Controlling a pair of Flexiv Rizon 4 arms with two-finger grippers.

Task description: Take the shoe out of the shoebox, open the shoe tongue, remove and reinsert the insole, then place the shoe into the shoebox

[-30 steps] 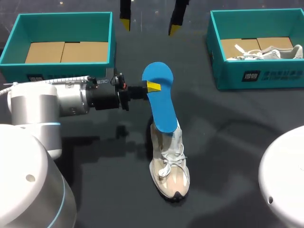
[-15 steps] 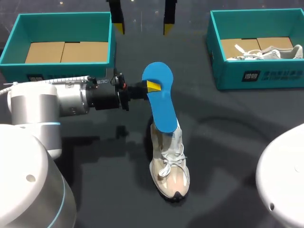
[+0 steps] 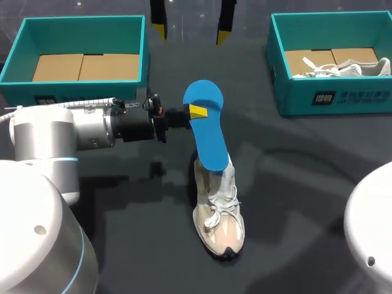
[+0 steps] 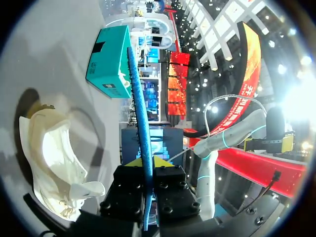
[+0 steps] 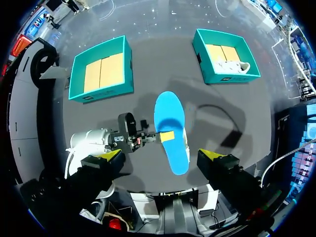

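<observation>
A blue insole (image 3: pixel 205 131) is held nearly flat, well above the table and a white and beige shoe (image 3: pixel 218 211). My left gripper (image 3: pixel 196 112) is shut on the insole's far part from the left. In the left wrist view the insole (image 4: pixel 139 113) runs edge-on between the yellow tips, with the shoe (image 4: pixel 49 163) lying below it. My right gripper (image 3: pixel 192 29) hangs high over the table's far side, wide open and holding nothing. From its view the insole (image 5: pixel 170 123) lies far below and hides most of the shoe.
An open teal shoebox (image 3: pixel 79 27) with a cardboard bottom stands at the back left. A second teal box (image 3: pixel 334 101) at the back right holds another white shoe (image 3: pixel 346 67). The dark tabletop (image 3: pixel 306 177) spreads around the shoe.
The right gripper's fingers swayed a little to the left and back again. The left arm, the insole and the shoe have not moved.
</observation>
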